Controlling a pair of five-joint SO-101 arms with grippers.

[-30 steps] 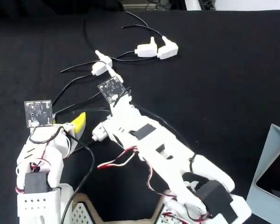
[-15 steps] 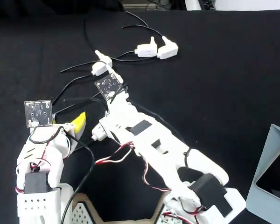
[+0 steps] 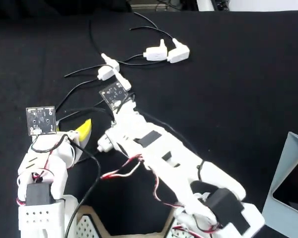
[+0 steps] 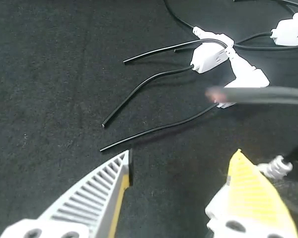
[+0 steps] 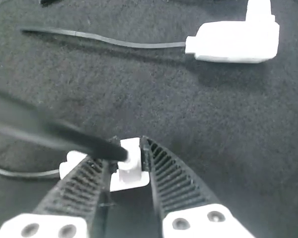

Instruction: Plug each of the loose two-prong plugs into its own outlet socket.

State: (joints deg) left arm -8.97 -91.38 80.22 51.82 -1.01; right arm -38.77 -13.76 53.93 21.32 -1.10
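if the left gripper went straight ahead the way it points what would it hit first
Likely the thin black wire across the black cloth, if the open left gripper travels low enough.

One worktop [image 3: 238,89] carries two arms, the left arm [image 3: 42,173] and the right arm [image 3: 159,153]. Each has one gripper: left gripper [image 4: 181,158], right gripper [image 5: 128,148]. Five white plug pieces show: piece one [image 3: 155,53], piece two [image 3: 179,53], piece three [image 3: 108,60], piece four [image 3: 105,74] and piece five [image 3: 122,80]. Plugs and sockets cannot be told apart. The black cords [image 3: 79,87] cross too much to count.
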